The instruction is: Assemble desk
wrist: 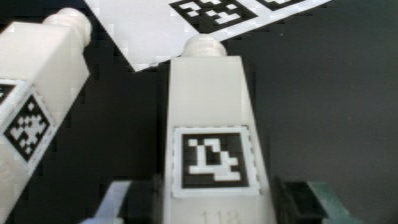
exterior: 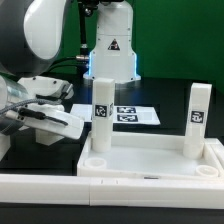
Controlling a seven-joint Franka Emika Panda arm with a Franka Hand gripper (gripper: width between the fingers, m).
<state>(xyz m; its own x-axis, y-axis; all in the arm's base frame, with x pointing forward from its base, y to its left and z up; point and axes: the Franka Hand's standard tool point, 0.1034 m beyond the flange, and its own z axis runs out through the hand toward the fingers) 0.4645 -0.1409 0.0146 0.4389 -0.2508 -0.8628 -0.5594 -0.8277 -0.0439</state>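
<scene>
A black table fills the work cell, backed by a green curtain and the robot's white base with its triangle warning sticker. The marker board lies flat on the table in front of that base. At the near edge sits the desk panel, a white plastic slab with a raised rim, just in front of the marker board. Two legs stand upright in it, the left post toward the exterior view's left and the right post toward the exterior view's right. Each is a square white bar bearing a black-and-white tag. The white arm reaches in low from the exterior view's left. Seen from the wrist, the gripper straddles a loose leg, with one finger close on each side. The leg's tag faces the camera and its rounded tip points toward a corner of the marker board. Whether the fingers press on the leg or merely flank it cannot be told. A second loose leg shows just beside it, not touching, against the black table.
</scene>
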